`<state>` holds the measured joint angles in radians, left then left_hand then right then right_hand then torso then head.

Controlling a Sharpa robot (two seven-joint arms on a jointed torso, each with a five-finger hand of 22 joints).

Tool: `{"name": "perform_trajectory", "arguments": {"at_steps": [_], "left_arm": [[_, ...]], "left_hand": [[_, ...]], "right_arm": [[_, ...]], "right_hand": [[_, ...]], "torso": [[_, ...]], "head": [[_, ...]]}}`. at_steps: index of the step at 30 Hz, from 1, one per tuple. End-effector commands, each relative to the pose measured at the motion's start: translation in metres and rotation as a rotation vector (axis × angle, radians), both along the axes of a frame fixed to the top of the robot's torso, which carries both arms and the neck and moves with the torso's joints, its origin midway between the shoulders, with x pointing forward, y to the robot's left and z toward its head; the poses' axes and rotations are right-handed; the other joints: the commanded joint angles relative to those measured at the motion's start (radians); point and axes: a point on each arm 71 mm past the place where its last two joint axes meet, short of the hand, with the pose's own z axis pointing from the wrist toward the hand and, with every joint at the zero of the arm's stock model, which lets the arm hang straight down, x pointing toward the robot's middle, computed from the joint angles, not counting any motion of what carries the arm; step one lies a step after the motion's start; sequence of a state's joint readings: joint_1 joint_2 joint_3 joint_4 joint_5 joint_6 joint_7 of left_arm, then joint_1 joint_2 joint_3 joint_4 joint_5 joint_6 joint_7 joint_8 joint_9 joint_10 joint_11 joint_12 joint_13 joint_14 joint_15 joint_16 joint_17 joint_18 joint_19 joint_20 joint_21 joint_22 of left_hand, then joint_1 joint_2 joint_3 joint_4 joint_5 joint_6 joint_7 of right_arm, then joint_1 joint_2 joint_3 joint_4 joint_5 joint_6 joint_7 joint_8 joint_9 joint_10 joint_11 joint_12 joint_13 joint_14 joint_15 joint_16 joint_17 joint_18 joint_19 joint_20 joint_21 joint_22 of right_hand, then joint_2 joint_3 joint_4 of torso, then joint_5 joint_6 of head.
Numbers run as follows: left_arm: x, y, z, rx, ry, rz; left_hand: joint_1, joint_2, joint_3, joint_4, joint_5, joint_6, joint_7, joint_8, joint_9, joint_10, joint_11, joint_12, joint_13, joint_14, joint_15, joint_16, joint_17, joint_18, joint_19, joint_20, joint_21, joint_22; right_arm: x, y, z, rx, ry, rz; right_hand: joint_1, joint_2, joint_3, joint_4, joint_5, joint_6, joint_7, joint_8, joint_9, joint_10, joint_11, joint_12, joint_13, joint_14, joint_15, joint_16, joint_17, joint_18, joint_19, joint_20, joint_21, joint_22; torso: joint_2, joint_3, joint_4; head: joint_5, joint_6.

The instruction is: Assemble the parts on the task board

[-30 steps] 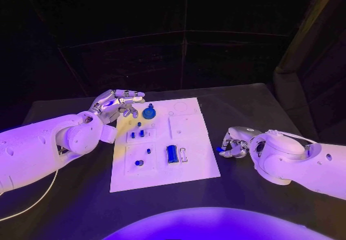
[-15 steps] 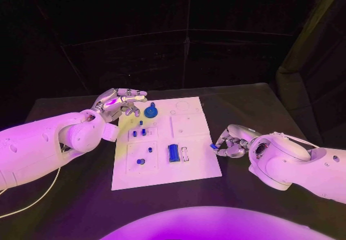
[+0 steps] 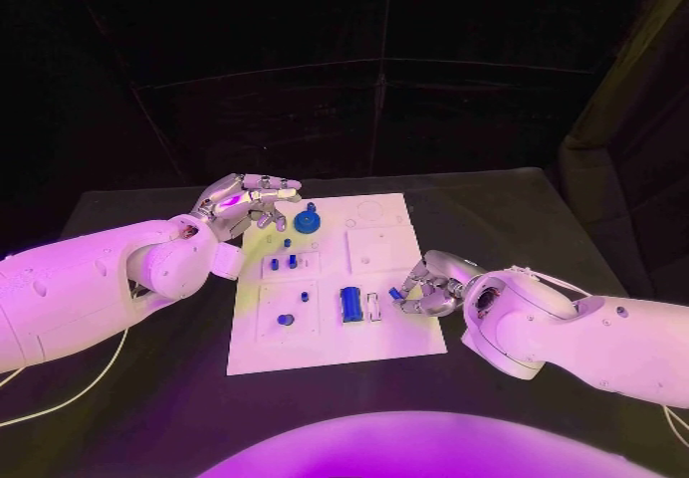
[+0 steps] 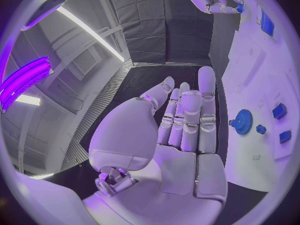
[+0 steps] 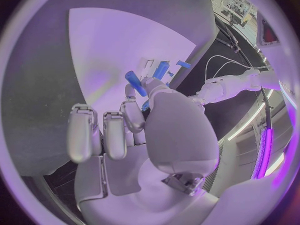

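Right hand over the board's edge, peg in its pinch.
My right hand [image 3: 426, 286] pinches a small blue peg [image 5: 135, 83] above the white board [image 3: 409, 329]; my left hand [image 3: 244, 202] hovers loose, fingers apart, empty.

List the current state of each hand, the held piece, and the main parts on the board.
left hand: holding nothing, fingers apart, at the board's far left corner.
right hand: pinching a small blue peg over the board's right edge.
blue gear: flat on the task board.
blue cylinder: lying on the board.
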<state>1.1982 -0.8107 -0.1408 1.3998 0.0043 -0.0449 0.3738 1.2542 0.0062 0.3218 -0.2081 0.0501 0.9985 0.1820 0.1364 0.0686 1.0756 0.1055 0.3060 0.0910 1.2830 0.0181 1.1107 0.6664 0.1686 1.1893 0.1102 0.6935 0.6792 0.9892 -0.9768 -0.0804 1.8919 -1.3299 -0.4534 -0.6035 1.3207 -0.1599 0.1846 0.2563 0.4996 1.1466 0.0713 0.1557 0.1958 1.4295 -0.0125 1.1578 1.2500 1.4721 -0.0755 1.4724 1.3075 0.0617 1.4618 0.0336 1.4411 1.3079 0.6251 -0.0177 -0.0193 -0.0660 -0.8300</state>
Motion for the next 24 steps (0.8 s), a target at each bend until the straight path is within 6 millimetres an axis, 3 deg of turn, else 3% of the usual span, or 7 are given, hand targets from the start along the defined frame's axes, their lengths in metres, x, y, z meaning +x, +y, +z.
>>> {"name": "perform_trajectory", "arguments": {"at_steps": [1, 4, 7, 11, 19, 24], "left_arm": [[0.0, -0.002, 0.001, -0.011, -0.002, -0.012], [0.0, -0.002, 0.001, -0.011, -0.002, -0.012], [-0.001, -0.002, 0.002, -0.012, -0.003, -0.012], [-0.001, -0.002, 0.002, -0.011, -0.003, -0.011], [0.0, -0.002, 0.001, -0.011, -0.002, -0.012], [0.0, -0.002, 0.001, -0.01, -0.002, -0.011]], "left_hand": [[-0.005, 0.002, -0.006, -0.002, -0.001, -0.006, 0.002, 0.006, 0.001, -0.009, 0.001, 0.004, 0.001, -0.006, 0.002, 0.007, -0.001, 0.014, 0.0, 0.008, -0.007, -0.001], [-0.005, 0.002, -0.007, -0.003, -0.001, -0.006, 0.002, 0.006, 0.0, -0.01, 0.001, 0.004, 0.001, -0.006, 0.002, 0.007, -0.001, 0.014, 0.0, 0.008, -0.007, -0.001], [-0.005, 0.002, -0.007, -0.002, -0.001, -0.007, 0.002, 0.006, 0.0, -0.01, 0.001, 0.004, 0.001, -0.006, 0.002, 0.007, -0.001, 0.014, 0.0, 0.009, -0.007, -0.001], [-0.006, 0.001, -0.008, -0.002, -0.001, -0.008, 0.003, 0.006, 0.0, -0.011, 0.001, 0.005, 0.001, -0.006, 0.002, 0.007, -0.002, 0.014, 0.001, 0.009, -0.007, -0.001], [-0.006, 0.001, -0.008, -0.002, -0.001, -0.008, 0.003, 0.006, 0.0, -0.011, 0.001, 0.005, 0.001, -0.006, 0.002, 0.007, -0.002, 0.014, 0.001, 0.009, -0.007, -0.001], [-0.015, 0.0, -0.016, 0.005, -0.001, -0.011, 0.004, 0.009, 0.0, -0.016, 0.003, 0.01, 0.002, -0.007, 0.004, 0.009, -0.002, 0.013, 0.001, 0.01, -0.009, -0.003]], "right_arm": [[0.001, 0.005, -0.003, 0.021, 0.039, -0.011], [0.002, 0.011, -0.006, 0.018, 0.066, 0.004], [0.004, 0.016, -0.009, 0.018, 0.086, 0.012], [0.006, 0.021, -0.011, 0.022, 0.096, 0.011], [0.01, 0.026, -0.015, 0.029, 0.109, -0.002], [0.012, 0.029, -0.014, 0.023, 0.089, 0.0]], "right_hand": [[-0.008, 0.003, 0.0, 0.004, 0.006, 0.006, -0.001, 0.003, 0.002, 0.009, 0.001, 0.008, 0.006, 0.068, -0.003, 0.005, 0.094, -0.011, 0.015, -0.004, 0.004, 0.02], [-0.022, 0.006, -0.004, 0.007, 0.008, 0.014, -0.004, 0.006, 0.005, 0.017, -0.001, 0.024, 0.019, 0.069, -0.005, 0.009, 0.102, -0.011, 0.016, -0.005, 0.005, 0.022], [-0.035, 0.005, -0.013, 0.006, 0.018, 0.031, -0.011, 0.014, 0.011, 0.031, -0.007, 0.054, 0.041, 0.072, -0.009, 0.016, 0.113, -0.012, 0.019, -0.007, 0.008, 0.028], [-0.043, 0.006, -0.018, 0.007, 0.022, 0.036, -0.014, 0.016, 0.015, 0.036, -0.009, 0.065, 0.05, 0.072, -0.011, 0.018, 0.117, -0.013, 0.021, -0.009, 0.01, 0.032], [-0.059, 0.016, -0.024, 0.011, 0.024, 0.043, -0.017, 0.019, 0.02, 0.037, -0.012, 0.062, 0.048, 0.071, -0.013, 0.015, 0.11, -0.013, 0.021, -0.011, 0.01, 0.031], [-0.067, 0.022, -0.027, 0.014, 0.024, 0.044, -0.018, 0.018, 0.022, 0.038, -0.013, 0.065, 0.052, 0.07, -0.014, 0.014, 0.109, -0.013, 0.021, -0.013, 0.01, 0.031]], "torso": [[0.0, 0.0002, 0.0001], [0.0, -0.0013, -0.0013], [-0.001, -0.0004, -0.0053], [0.0, 0.0014, -0.0035], [0.0, 0.0003, 0.0011], [0.0, 0.0021, -0.0034]], "head": [[0.002, -0.002], [0.011, -0.001], [0.016, 0.0], [0.014, 0.0], [0.016, -0.004], [0.022, -0.004]]}}
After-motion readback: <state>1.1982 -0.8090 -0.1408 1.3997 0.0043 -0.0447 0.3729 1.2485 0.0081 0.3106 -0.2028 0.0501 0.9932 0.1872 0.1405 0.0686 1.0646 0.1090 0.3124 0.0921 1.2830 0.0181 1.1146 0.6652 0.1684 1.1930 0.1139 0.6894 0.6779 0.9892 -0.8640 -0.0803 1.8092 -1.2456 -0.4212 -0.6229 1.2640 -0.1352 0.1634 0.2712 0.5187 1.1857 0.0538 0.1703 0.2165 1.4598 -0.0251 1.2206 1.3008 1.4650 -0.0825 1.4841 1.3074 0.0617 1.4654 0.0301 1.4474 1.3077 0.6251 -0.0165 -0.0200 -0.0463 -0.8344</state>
